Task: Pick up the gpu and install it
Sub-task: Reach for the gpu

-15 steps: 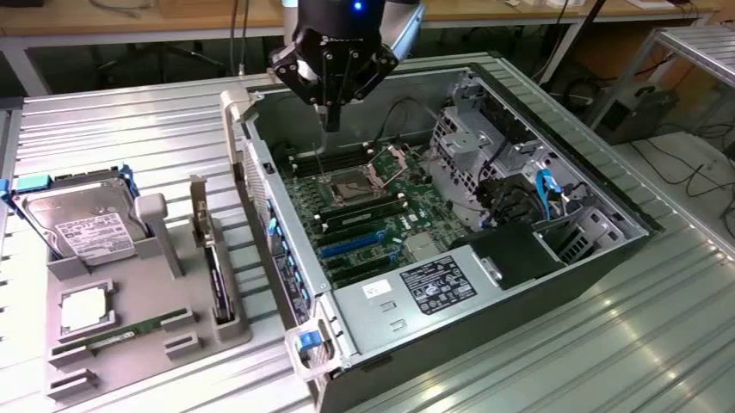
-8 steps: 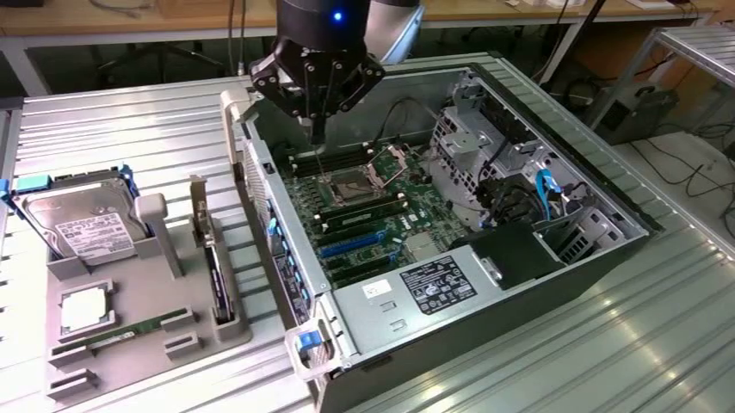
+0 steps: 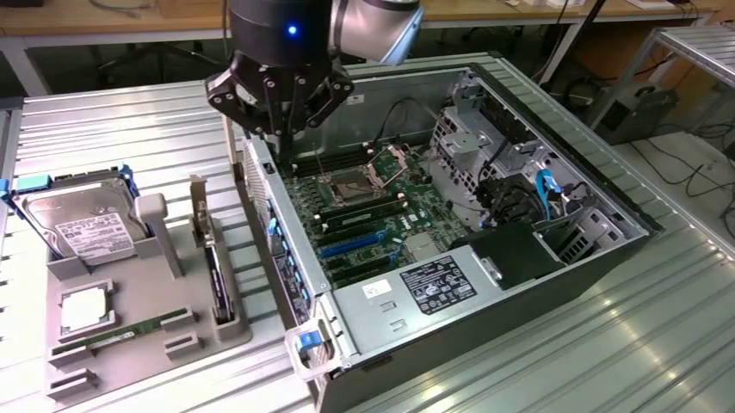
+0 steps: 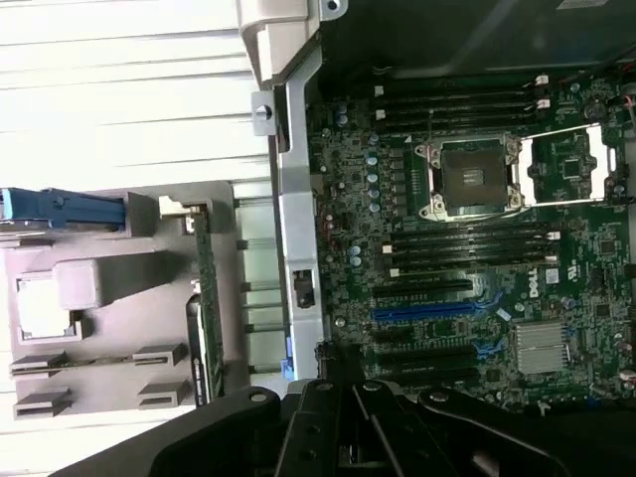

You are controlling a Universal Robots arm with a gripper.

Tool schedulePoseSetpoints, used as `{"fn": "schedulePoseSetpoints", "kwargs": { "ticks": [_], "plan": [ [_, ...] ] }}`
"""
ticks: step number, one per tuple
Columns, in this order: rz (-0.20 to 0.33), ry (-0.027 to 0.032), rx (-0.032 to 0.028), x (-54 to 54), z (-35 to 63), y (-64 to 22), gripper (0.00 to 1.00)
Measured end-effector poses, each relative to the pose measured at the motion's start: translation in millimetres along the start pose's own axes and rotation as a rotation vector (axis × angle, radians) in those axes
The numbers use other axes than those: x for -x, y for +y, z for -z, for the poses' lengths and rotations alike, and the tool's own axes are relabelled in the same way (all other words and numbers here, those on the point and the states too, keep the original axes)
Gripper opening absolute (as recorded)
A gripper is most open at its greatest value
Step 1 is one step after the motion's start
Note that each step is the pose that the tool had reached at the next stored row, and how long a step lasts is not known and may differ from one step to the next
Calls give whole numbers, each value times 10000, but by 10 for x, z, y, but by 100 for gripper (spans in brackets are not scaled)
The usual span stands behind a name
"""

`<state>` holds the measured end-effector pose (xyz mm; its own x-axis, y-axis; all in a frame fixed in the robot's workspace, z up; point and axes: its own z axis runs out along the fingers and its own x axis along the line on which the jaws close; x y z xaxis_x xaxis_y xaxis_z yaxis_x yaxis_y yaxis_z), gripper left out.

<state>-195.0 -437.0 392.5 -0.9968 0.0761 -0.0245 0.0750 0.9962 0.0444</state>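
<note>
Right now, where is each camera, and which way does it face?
Exterior view: off the arm, high up, looking down at a slant on the open case and the tray beside it; the arm's wrist and gripper show.
Wrist view: on the wrist, looking down past the gripper onto the motherboard.
Shared: motherboard, tray, and the gpu standing on edge in the tray, untouched.

claw [image 4: 368,432] hangs by case wall [image 4: 298,219]. One side: motherboard [image 4: 343,214], blue slot [image 4: 425,311] close to claw, open CPU socket [image 4: 472,179] farther. Other side: gpu [image 4: 204,328] on edge in grey tray [image 4: 109,323], apart from claw.
</note>
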Motion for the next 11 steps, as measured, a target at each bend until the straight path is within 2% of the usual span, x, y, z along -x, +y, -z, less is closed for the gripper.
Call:
{"fn": "schedulePoseSetpoints", "kwargs": {
  "ticks": [11],
  "plan": [
    [0,-2,-30,-484,-73,-99,11]
  ]
}}
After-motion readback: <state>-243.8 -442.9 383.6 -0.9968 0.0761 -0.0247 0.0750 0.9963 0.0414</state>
